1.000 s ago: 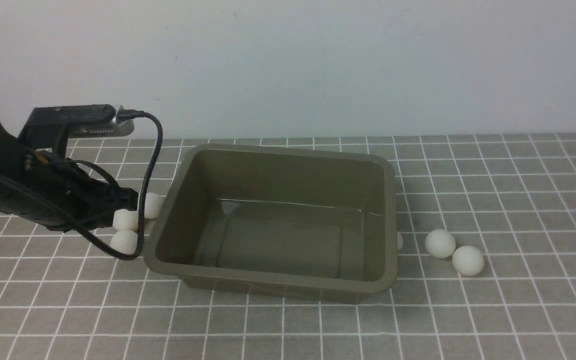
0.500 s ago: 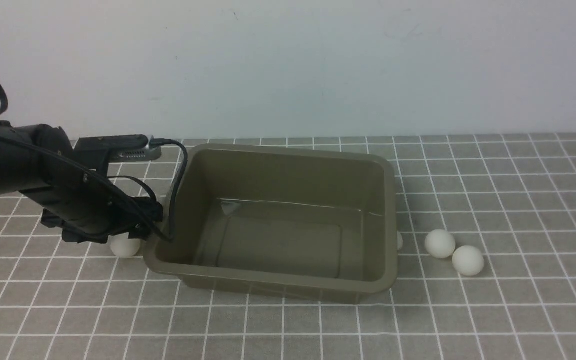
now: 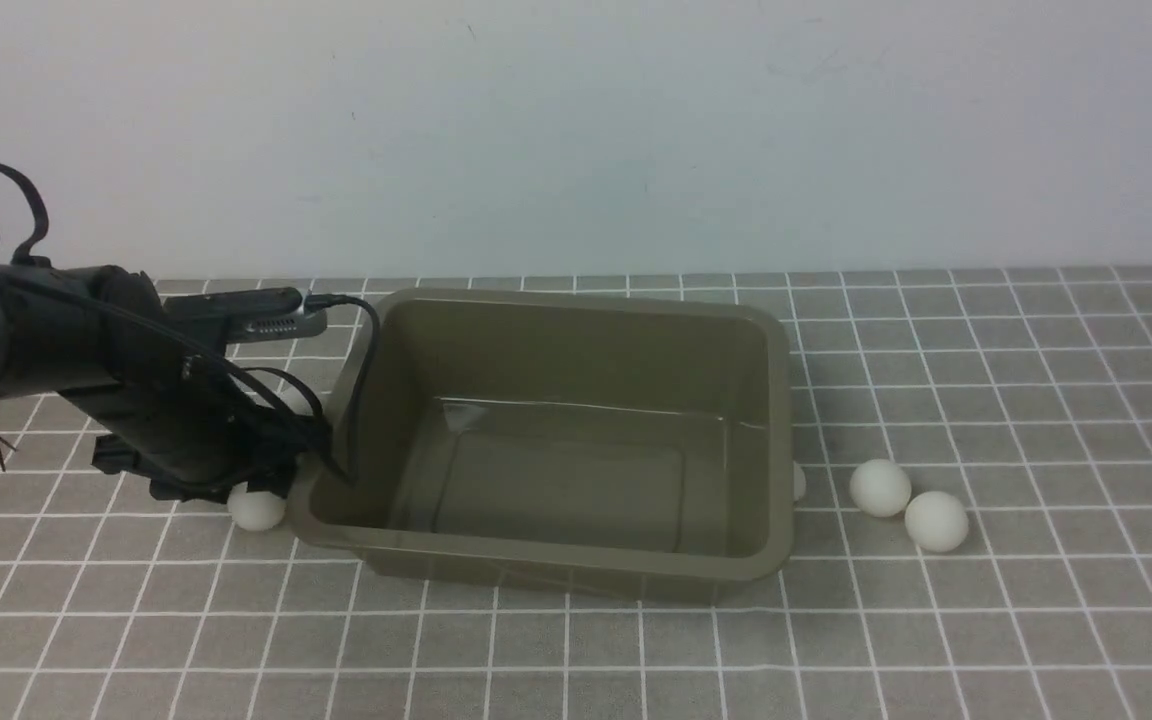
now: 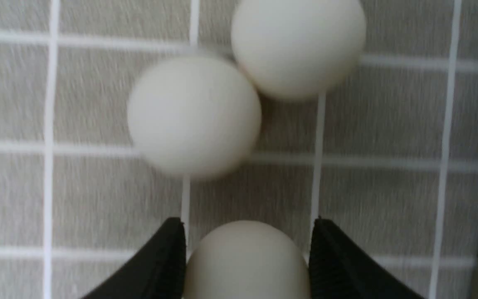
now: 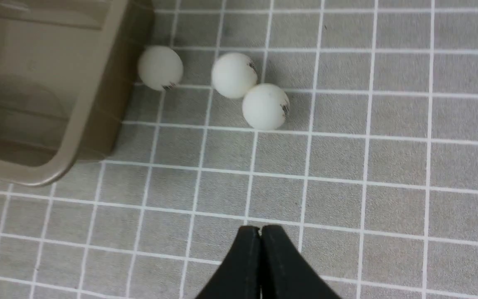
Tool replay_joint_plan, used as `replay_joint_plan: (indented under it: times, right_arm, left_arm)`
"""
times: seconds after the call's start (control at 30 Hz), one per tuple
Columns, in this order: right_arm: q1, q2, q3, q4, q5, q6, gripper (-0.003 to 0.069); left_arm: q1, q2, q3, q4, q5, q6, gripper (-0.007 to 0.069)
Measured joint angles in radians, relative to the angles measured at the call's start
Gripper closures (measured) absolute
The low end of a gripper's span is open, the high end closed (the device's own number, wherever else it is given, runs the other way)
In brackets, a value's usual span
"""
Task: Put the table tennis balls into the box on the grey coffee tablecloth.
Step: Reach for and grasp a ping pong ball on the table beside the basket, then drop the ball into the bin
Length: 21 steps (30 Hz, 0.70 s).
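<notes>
While half-open, left tool (image 4: 247, 224) against ball (image 4: 245, 265)

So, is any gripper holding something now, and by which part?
The left gripper appears to pinch one table tennis ball across its two opposite sides. The right gripper is shut and holds nothing.

Only illegible dark marks on the table tennis balls (image 5: 234, 74)

A ball (image 3: 798, 481) is mostly hidden behind the box's right wall (image 3: 784, 400); the gripped ball (image 4: 245, 261) is cut off.
</notes>
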<state>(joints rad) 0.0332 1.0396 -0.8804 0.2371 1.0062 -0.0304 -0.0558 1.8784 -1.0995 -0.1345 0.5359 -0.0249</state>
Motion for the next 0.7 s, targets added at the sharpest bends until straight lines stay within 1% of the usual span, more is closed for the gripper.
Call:
replay_joint_plan:
  times: [0.1, 0.27, 0.33, 0.37, 0.47, 0.53, 0.57, 0.6, 0.7]
  right_arm:
    - [0.000, 0.025, -0.016, -0.004, -0.008, 0.001, 0.0659]
    - [0.000, 0.061, -0.048, -0.026, -0.065, -0.006, 0.0595]
    - [0.000, 0.098, -0.050, -0.029, -0.088, -0.014, 0.0545]
    - [0.000, 0.125, -0.050, -0.029, -0.100, -0.026, 0.0509]
    - [0.011, 0.220, -0.052, -0.017, -0.127, -0.062, 0.0415]
    - [0.038, 0.272, -0.058, -0.015, -0.146, -0.091, 0.0339]
    - [0.041, 0.286, -0.058, -0.015, -0.150, -0.093, 0.0332]
    - [0.081, 0.350, -0.069, -0.025, -0.202, -0.103, 0.0267]
    - [0.121, 0.467, -0.106, -0.065, -0.256, -0.089, 0.0183]
  left_arm:
    - [0.000, -0.023, 0.004, 0.024, 0.039, 0.001, 0.0289]
    - [0.000, -0.171, 0.007, 0.044, 0.082, 0.003, 0.0289]
    - [-0.007, -0.246, 0.007, 0.033, 0.097, 0.006, 0.0289]
    - [-0.014, -0.286, 0.007, 0.026, 0.102, 0.010, 0.0289]
    - [-0.063, -0.344, -0.004, -0.014, 0.135, 0.041, 0.0289]
    - [-0.115, -0.347, -0.024, -0.043, 0.149, 0.054, 0.0289]
    - [-0.121, -0.346, -0.026, -0.046, 0.149, 0.057, 0.0289]
    - [-0.172, -0.325, -0.048, -0.056, 0.155, 0.072, 0.0289]
    - [-0.238, -0.264, -0.086, -0.062, 0.168, 0.097, 0.0289]
